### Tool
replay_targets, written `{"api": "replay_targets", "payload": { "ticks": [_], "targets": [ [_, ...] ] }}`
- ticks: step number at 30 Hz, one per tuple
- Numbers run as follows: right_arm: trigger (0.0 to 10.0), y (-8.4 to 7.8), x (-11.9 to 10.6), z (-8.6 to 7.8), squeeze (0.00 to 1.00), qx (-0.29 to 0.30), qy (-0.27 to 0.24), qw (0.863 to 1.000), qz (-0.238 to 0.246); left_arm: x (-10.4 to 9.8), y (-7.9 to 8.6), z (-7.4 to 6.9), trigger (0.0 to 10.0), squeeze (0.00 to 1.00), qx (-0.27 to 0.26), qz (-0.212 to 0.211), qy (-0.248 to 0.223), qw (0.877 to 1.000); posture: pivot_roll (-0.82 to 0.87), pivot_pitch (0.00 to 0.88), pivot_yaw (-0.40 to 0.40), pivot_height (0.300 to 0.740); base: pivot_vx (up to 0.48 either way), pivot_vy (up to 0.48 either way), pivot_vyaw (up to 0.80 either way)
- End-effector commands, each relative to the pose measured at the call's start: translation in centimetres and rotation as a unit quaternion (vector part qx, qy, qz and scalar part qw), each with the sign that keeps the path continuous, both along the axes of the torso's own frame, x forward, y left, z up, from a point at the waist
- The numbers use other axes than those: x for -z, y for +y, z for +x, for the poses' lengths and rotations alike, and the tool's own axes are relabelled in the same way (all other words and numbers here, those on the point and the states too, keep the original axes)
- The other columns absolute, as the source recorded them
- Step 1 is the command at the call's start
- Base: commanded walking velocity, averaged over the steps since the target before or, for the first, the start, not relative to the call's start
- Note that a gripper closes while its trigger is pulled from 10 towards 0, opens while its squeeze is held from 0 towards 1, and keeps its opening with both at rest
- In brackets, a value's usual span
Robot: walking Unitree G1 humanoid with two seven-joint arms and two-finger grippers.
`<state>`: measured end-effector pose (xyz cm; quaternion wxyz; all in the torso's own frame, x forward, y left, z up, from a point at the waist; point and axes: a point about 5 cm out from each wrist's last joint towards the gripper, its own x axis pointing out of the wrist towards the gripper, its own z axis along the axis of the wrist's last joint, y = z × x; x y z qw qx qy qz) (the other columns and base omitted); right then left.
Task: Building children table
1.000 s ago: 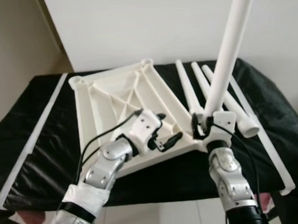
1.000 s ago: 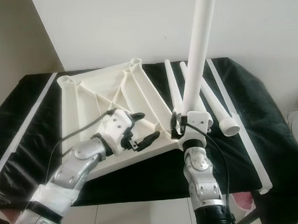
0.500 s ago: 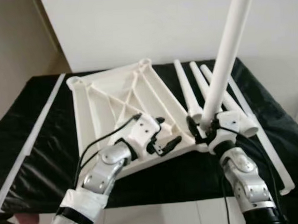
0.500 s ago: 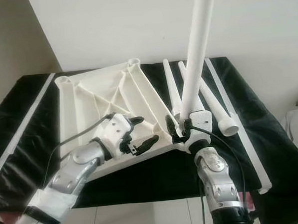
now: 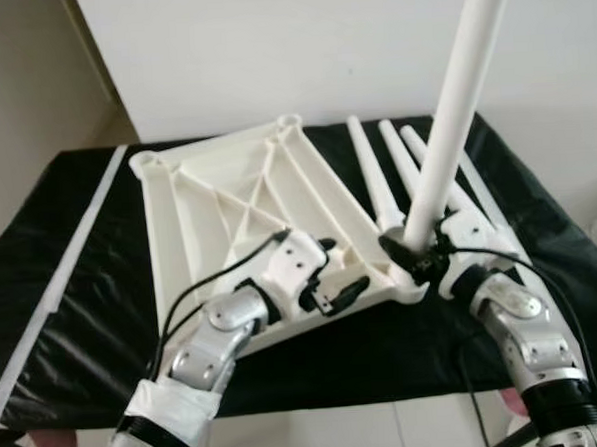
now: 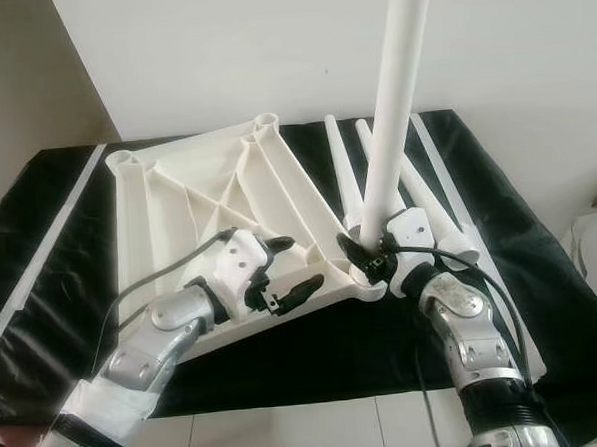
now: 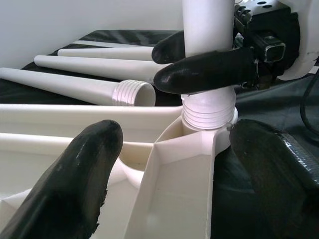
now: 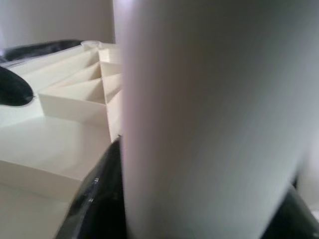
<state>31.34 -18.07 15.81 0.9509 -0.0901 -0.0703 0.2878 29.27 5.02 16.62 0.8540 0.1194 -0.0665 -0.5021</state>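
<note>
My left tool rests spread on the upside-down tabletop, which lies on the desk, holding nothing. At the near corner socket, my right tool pinches the upright table leg just above its thread. Three spare legs lie just behind. I think the leg may cross-thread if it leans, or the tabletop may slide.

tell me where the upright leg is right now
The upright leg stands in the near right corner socket of the upside-down tabletop, gripped near its base by the right gripper, with three loose legs lying just behind it.
</note>
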Motion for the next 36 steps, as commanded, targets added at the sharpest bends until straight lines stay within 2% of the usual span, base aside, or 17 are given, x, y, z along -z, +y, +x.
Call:
{"api": "replay_targets", "payload": {
  "ticks": [1,2,3,4,10,11,13,14,17,19,23,24,26,29,31,32,36],
  "targets": [
    [0.0,-0.4,0.8,-0.2,0.00,0.003,0.014,1.000,-0.009,0.1,-0.4,-0.5,10.0,0.00,0.054,0.017,0.004,0.998,-0.18,0.082,0.073,0.740,0.000,0.000,0.00],
    [4.6,-0.7,0.9,-0.5,0.00,0.003,0.022,1.000,0.003,0.0,-0.4,-0.7,10.0,0.00,0.056,0.016,0.004,0.998,-0.17,0.084,0.070,0.740,0.000,0.000,0.00],
    [4.6,-0.7,0.9,-0.5,0.00,0.003,0.022,1.000,0.003,0.0,-0.4,-0.7,10.0,0.00,0.056,0.016,0.004,0.998,-0.17,0.084,0.070,0.740,0.000,0.000,0.00],
    [10.0,-0.7,1.0,-0.7,0.00,0.005,0.025,1.000,0.006,0.0,-0.4,-0.8,10.0,0.00,0.055,0.016,0.005,0.998,-0.17,0.087,0.070,0.740,0.000,0.000,0.00],
    [10.0,-0.7,1.2,-1.2,0.00,0.020,0.034,0.999,0.027,0.3,-0.3,-1.1,10.0,0.00,0.054,0.017,0.010,0.998,-0.16,0.087,0.072,0.740,0.000,0.000,0.00],
    [10.0,-0.7,1.5,-1.3,0.00,0.035,0.037,0.998,0.031,0.4,-0.4,-1.2,10.0,0.00,0.054,0.018,0.010,0.998,-0.16,0.096,0.064,0.740,0.000,0.000,0.00],
    [10.0,-0.8,2.0,-1.2,0.00,0.103,0.046,0.993,0.031,0.2,-0.3,-1.3,10.0,0.00,0.052,0.013,0.014,0.998,-0.15,0.105,0.062,0.740,0.000,0.000,0.00],
    [10.0,-0.8,2.0,-1.2,0.00,0.103,0.046,0.993,0.031,0.2,-0.3,-1.3,10.0,0.00,0.052,0.013,0.014,0.998,-0.15,0.105,0.062,0.740,0.000,0.000,0.00],
    [10.0,-0.7,2.5,-1.2,0.00,0.153,0.056,0.986,0.041,0.4,-0.1,-1.2,10.0,0.00,0.046,0.015,0.014,0.999,-0.16,0.107,0.064,0.740,0.000,0.000,0.00],
    [10.0,-0.4,2.9,-1.5,0.00,0.196,0.066,0.977,0.052,0.5,0.0,-1.2,10.0,0.00,0.042,0.017,0.015,0.999,-0.16,0.107,0.063,0.740,0.000,0.000,0.00],
    [10.0,0.4,3.4,-1.9,0.00,0.299,0.088,0.945,0.096,0.2,0.0,-1.1,10.0,0.00,0.040,0.014,0.012,0.999,-0.16,0.106,0.057,0.740,0.000,0.000,0.00],
    [10.0,0.4,3.4,-1.9,0.00,0.299,0.088,0.945,0.096,0.2,0.0,-1.1,10.0,0.00,0.040,0.014,0.012,0.999,-0.16,0.106,0.057,0.740,0.000,0.000,0.00],
    [10.0,1.6,3.1,-2.3,0.00,0.343,0.086,0.928,0.114,0.0,0.0,-0.9,10.0,0.00,0.035,0.009,0.011,0.999,-0.15,0.114,0.049,0.740,0.000,0.000,0.00],
    [10.0,1.6,3.1,-2.3,0.00,0.343,0.086,0.928,0.114,0.0,0.0,-0.9,10.0,0.00,0.035,0.009,0.011,0.999,-0.15,0.114,0.049,0.740,0.000,0.000,0.00],
    [10.0,2.8,2.9,-2.7,0.00,0.387,0.079,0.909,0.129,-0.1,-0.1,-1.0,10.0,0.00,0.033,0.004,0.011,0.999,-0.15,0.117,0.046,0.740,0.000,0.000,0.00],
    [10.0,3.6,3.0,-2.8,0.00,0.383,0.080,0.911,0.132,-0.1,-0.1,-1.1,10.0,0.00,0.032,0.003,0.012,0.999,-0.14,0.119,0.048,0.740,0.000,0.000,0.00],
    [10.0,4.3,2.8,-2.7,0.00,0.369,0.075,0.917,0.132,-0.1,0.0,-1.1,10.0,0.00,0.031,0.003,0.013,0.999,-0.14,0.120,0.051,0.740,0.000,0.000,0.00]
  ]
}}
